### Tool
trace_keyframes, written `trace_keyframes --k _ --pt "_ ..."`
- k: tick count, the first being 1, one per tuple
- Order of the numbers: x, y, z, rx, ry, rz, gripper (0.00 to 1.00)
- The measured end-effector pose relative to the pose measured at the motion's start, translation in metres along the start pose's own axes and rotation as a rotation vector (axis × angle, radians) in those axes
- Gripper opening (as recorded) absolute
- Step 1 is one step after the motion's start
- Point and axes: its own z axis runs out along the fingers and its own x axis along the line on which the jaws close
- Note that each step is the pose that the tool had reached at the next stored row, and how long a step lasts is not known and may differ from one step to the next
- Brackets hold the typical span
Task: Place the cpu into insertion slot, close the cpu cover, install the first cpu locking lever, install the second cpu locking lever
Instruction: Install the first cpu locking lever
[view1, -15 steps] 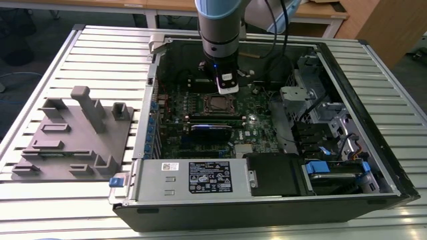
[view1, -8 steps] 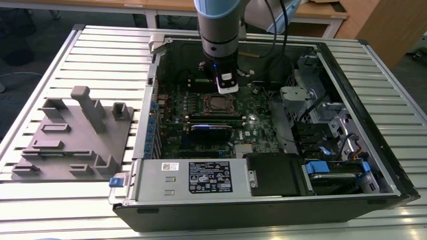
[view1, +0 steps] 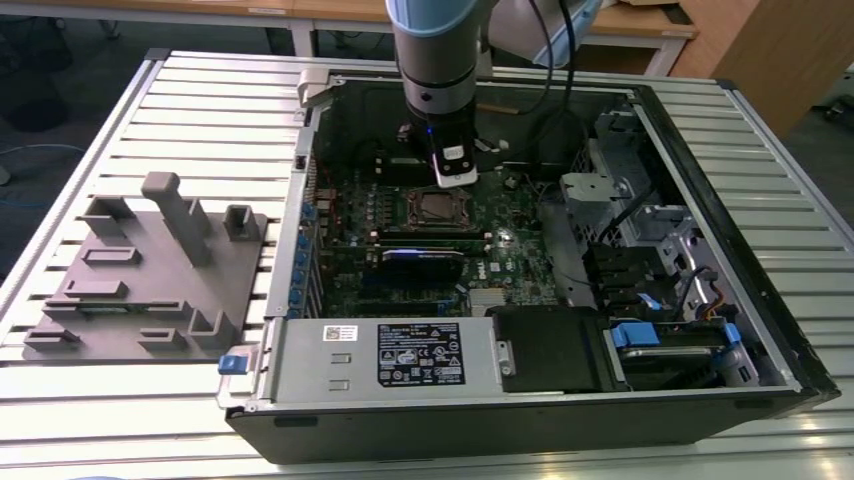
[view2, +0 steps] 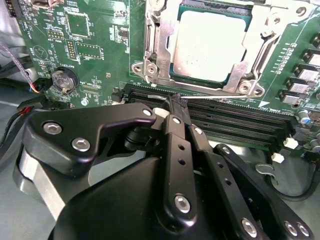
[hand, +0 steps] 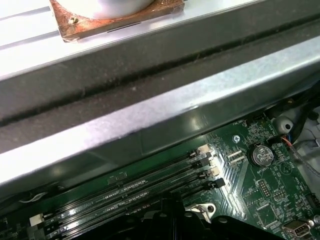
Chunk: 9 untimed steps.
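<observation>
The cpu (view2: 210, 45), a grey-silver square, lies seated in the insertion slot (view2: 173, 62) on the green motherboard (view2: 95, 50). The cpu cover (view2: 157, 47), a metal frame with a window, lies flat down around the chip. A thin silver locking lever (view2: 220, 98) runs along the socket's edge beside the memory slots. My gripper (view2: 176, 104) is shut, with its black fingertips together right at that lever; I cannot tell whether they touch it. In the exterior view the gripper (view1: 455, 180) hangs just behind the socket (view1: 437, 207) inside the open computer case.
Black memory slots (view2: 235, 122) lie between gripper and socket. A coin battery (view2: 63, 80) and cables sit nearby. A black expansion card (view1: 424, 255), the power supply (view1: 400, 355) and drive bays (view1: 641, 260) crowd the case. A grey fixture block (view1: 147, 270) stands on the exterior view's left.
</observation>
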Motion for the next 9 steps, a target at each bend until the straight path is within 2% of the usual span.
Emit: trace_keyframes --k 9 --pt "0.0032 -0.0006 0.0 -0.001 -0.0032 -0.001 0.11"
